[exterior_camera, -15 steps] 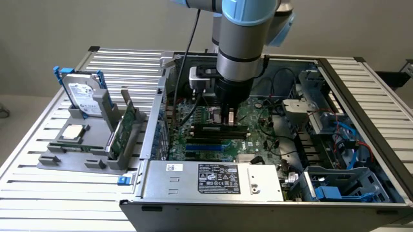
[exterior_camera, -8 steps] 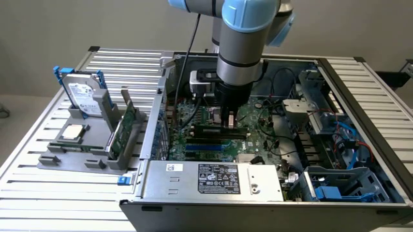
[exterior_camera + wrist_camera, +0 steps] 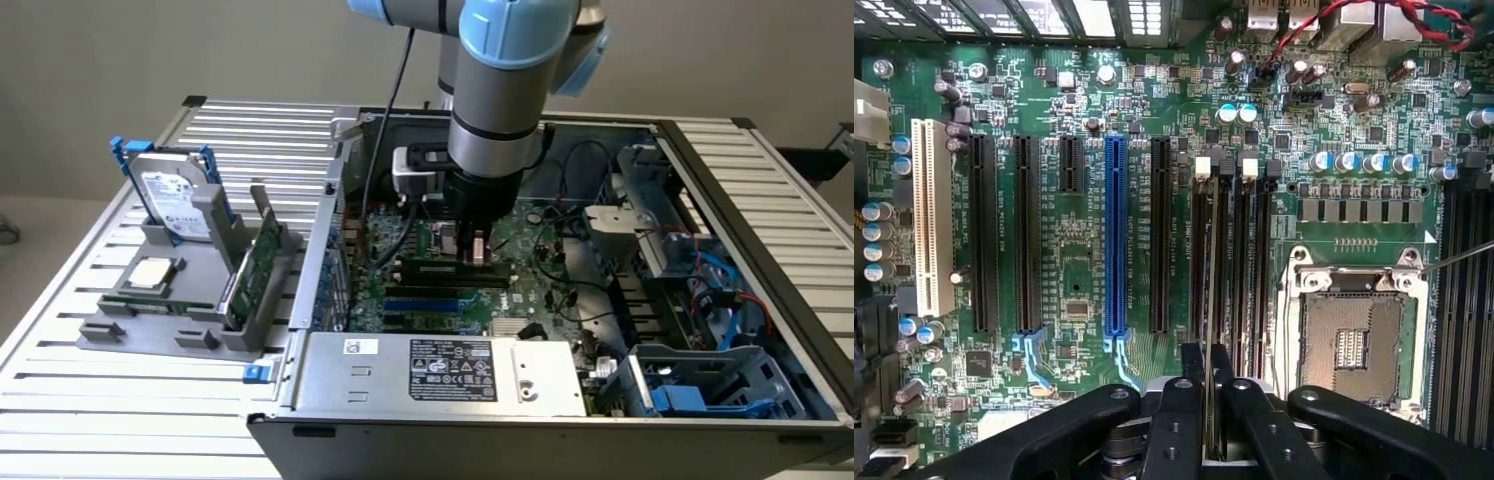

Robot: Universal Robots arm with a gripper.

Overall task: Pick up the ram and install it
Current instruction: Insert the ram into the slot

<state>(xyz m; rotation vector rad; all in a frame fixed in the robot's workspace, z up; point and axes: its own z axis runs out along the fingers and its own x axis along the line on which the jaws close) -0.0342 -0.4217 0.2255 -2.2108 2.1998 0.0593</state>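
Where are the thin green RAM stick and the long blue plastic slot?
thin green RAM stick (image 3: 1206,300): wrist view, its narrow edge.
long blue plastic slot (image 3: 1115,240): wrist view, mid-length.

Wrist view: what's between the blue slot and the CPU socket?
One long black slot, then the memory slots, with the ram edge-on over them; wrist view.

I get soft, even, bright light across the slatted table (image 3: 120,420). Inside the open case (image 3: 741,245) it's dimmer, the motherboard (image 3: 1084,270) shaded under the arm (image 3: 501,100). Glare whitens the far slats (image 3: 1094,15); the gripper (image 3: 1210,385) reads near-black around the ram (image 3: 1210,300).
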